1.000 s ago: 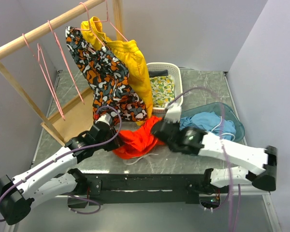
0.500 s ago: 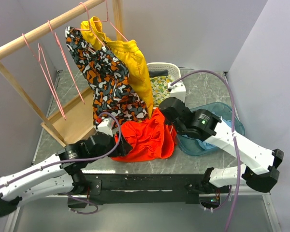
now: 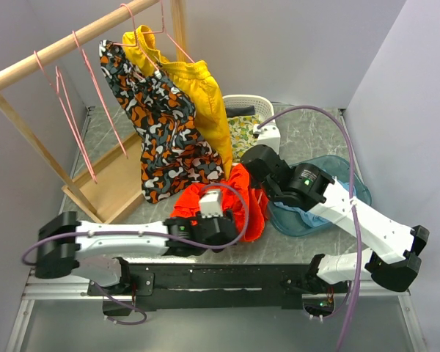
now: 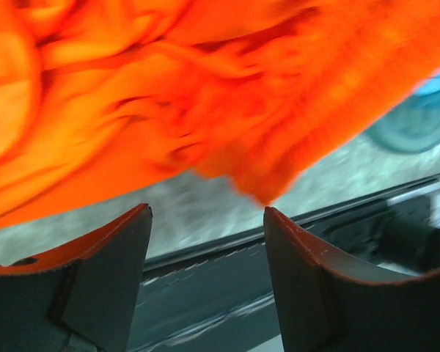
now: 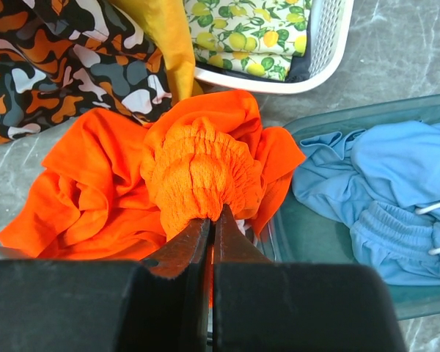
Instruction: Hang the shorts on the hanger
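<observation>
At the far-left corner of the bench, the hanger (image 3: 81, 139) is dangling bare from a wooden rail (image 3: 66, 44), well apart from the shorts (image 3: 242, 202). Beside it, camouflage shorts (image 3: 158, 125) and yellow shorts (image 3: 202, 95) are draping down from the same rail. The left gripper (image 4: 205, 220) is hovering at the near edge with its claw released, the fingers spread and gripping nothing, while the orange fabric is hanging just above them. The shorts are bunching near the middle of the bench by its near edge. The right gripper (image 5: 211, 214) is clenching their gathered elastic waistband and lifting it into a peak. A white basket (image 3: 268, 110) is sitting toward the far edge, and a teal tray (image 3: 356, 187) holding a blue garment (image 5: 396, 183) is lying at the right edge.
</observation>
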Motion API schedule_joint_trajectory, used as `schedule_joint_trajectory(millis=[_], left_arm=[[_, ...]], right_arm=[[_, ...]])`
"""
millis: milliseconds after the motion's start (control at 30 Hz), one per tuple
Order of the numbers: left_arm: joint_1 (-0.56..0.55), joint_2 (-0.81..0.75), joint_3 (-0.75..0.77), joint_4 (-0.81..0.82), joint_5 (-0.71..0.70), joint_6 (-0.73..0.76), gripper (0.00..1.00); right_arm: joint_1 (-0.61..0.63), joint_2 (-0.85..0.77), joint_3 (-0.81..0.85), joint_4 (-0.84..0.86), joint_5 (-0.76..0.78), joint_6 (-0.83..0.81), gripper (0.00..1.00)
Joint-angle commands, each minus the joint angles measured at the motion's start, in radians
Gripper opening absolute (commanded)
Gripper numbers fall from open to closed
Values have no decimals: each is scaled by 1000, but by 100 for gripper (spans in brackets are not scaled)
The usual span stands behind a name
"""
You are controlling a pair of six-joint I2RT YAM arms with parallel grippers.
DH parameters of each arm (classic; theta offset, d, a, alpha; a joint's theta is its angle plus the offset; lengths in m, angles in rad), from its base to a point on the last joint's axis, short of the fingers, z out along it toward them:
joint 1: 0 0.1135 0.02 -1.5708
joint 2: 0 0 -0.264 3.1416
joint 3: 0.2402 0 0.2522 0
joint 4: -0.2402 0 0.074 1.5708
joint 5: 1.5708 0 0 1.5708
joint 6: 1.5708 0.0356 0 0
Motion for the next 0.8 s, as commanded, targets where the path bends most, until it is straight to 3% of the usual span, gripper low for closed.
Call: schedule_joint_trajectory(millis=[0,167,367,567,667,700,767], left_arm=[[-31,95,112,129,-83,-49,67],[-34,203,170,135,-77,-41,65],[-34,304,207,-29,-174,-225,52],[-28,323,225,-110,-267,-304,43],[-13,245,201,-230,-326,-389,24],[-4,211,180,-266,-333,-409,11],[24,78,163,-339,-341,-391,2]], right_arm=[[-21,-3,23,40,-23,-3,0],[-35,-15,17,48,-32,4,0],[-44,-23,24,48,-40,8,0],[-49,-49,26,36,-29,13,0],[-58,-75,17,27,-18,11,0],[-64,-81,14,27,-20,8,0],[-75,-105,10,30,-18,1,0]])
